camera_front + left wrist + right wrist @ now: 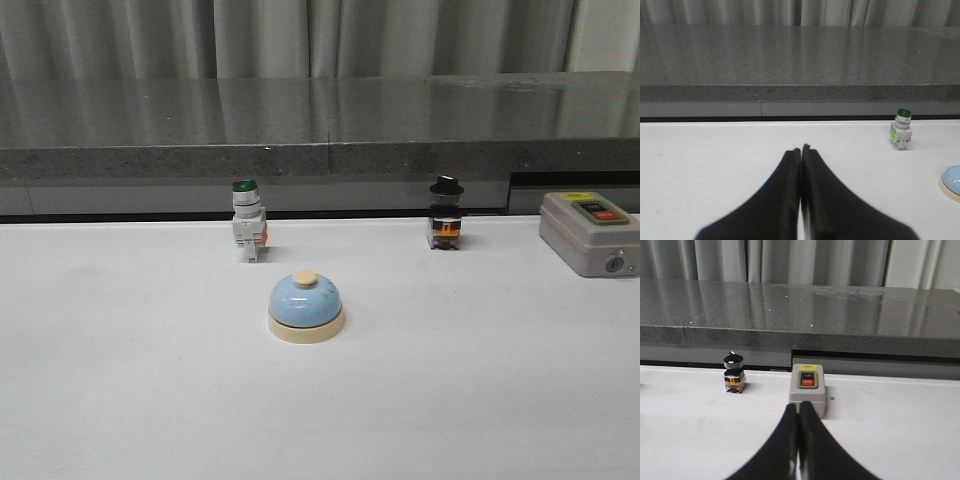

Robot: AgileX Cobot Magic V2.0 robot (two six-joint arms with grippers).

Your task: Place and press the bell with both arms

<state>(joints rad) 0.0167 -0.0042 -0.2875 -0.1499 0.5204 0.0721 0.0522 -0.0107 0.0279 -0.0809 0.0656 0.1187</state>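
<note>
— While the bell [306, 306] sat upright on the white worktop [120, 380], where exactly was it in the front view?
— Near the middle, alone. The green-capped switch [247, 220] stood at its 11 o'clock, the black-capped switch [446, 214] at its 2 o'clock, and the grey box [590, 233] farther out at about 3 o'clock by the frame edge. Nothing touched the bell.
— And the arms?
— Neither showed in the front view. The left gripper [801, 149] was clenched, its fingers pressed together on nothing, above bare worktop; only a sliver of the bell appeared at that picture's edge, with the green-capped switch beyond.
— The right one?
— The right gripper [798, 406] was likewise clenched and empty, its tips just in front of the grey box, whose red and green buttons faced up. The black-capped switch stood near that box, apart from it.
</note>
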